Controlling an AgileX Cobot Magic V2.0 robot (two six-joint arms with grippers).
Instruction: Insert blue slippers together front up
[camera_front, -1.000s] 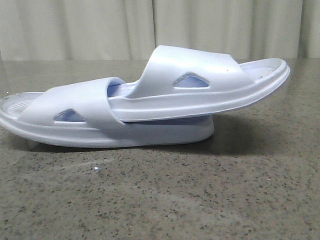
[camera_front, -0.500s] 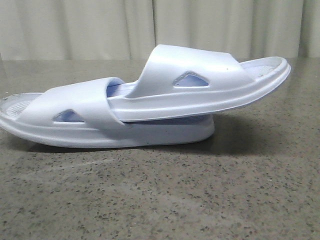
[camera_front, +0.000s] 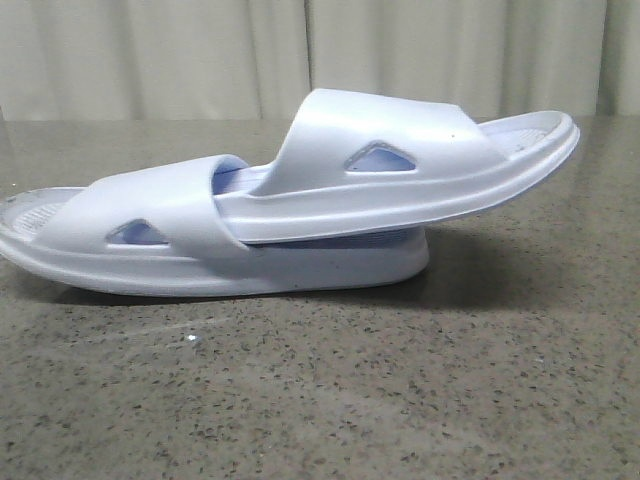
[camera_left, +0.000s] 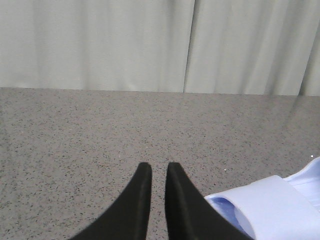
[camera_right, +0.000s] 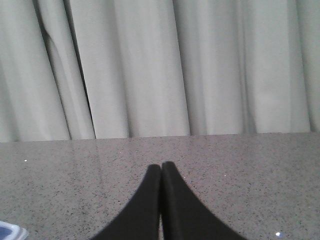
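Barely anything is changing over the last second: the upper of the blue slippers (camera_front: 400, 165) is only wobbling a touch at its raised end, then sitting where it was, so the nesting is looking done and both arms are clear. The lower slipper (camera_front: 150, 235) is lying flat on the grey speckled tabletop (camera_front: 320, 400), the upper one's heel pushed under its strap, its other end overhanging to the right, tilted up. Both pale blue-white, moulded, triangular side cutouts, ribbed footbeds, thick soles. Left pincer (camera_left: 155, 172) is sitting slightly parted, empty, a slipper strap (camera_left: 270, 210) just beside it. Right pincer (camera_right: 161, 170) is closed tip to tip on nothing, over bare tabletop.
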